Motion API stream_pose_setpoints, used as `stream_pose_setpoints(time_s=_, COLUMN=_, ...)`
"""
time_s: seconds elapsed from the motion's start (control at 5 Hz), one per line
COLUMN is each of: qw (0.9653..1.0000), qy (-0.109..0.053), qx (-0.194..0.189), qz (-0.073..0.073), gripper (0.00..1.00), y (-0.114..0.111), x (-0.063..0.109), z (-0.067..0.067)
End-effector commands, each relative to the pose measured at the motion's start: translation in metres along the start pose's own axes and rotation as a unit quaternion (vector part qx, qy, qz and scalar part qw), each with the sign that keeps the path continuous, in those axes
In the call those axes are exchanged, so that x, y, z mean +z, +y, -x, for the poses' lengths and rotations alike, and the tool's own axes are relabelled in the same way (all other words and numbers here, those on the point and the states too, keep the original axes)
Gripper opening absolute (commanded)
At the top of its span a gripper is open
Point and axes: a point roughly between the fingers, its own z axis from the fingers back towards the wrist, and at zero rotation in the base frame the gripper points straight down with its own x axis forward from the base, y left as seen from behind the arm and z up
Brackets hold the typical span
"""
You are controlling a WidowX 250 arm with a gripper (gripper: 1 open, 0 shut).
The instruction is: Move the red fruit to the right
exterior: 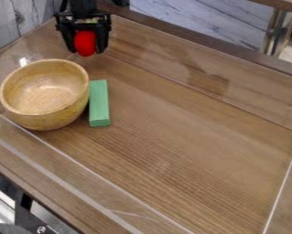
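The red fruit (83,43) is a small bright red rounded piece at the far left of the wooden table. It sits between the two black fingers of my gripper (83,42), which points down and is shut on it. The fruit hangs a little above the tabletop. The fingers hide its sides, and its green top does not show.
A round wooden bowl (44,93) stands at the left, in front of the gripper. A green rectangular block (99,102) lies against the bowl's right side. A low clear wall (135,206) rims the wooden tabletop (197,128).
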Motion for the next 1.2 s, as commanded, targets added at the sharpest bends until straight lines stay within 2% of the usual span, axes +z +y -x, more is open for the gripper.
stream_pose_setpoints(time_s=0.0, qw=0.9979, qy=-0.037, qx=-0.053, qz=0.004, gripper=0.00, y=-0.005, x=0.048, z=0.001)
stream_pose_setpoints(time_s=0.4, qw=0.9929, qy=-0.039, qx=-0.107, qz=0.033, gripper=0.00, y=-0.036, x=0.100, z=0.035)
stream_pose_setpoints(time_s=0.8, qw=0.9822, qy=-0.011, qx=-0.186, qz=0.026, gripper=0.00, y=-0.091, x=0.070, z=0.083)
stream_pose_setpoints(time_s=1.0, qw=0.9727, qy=0.002, qx=-0.231, qz=0.020, gripper=0.00, y=-0.126, x=0.055, z=0.112)
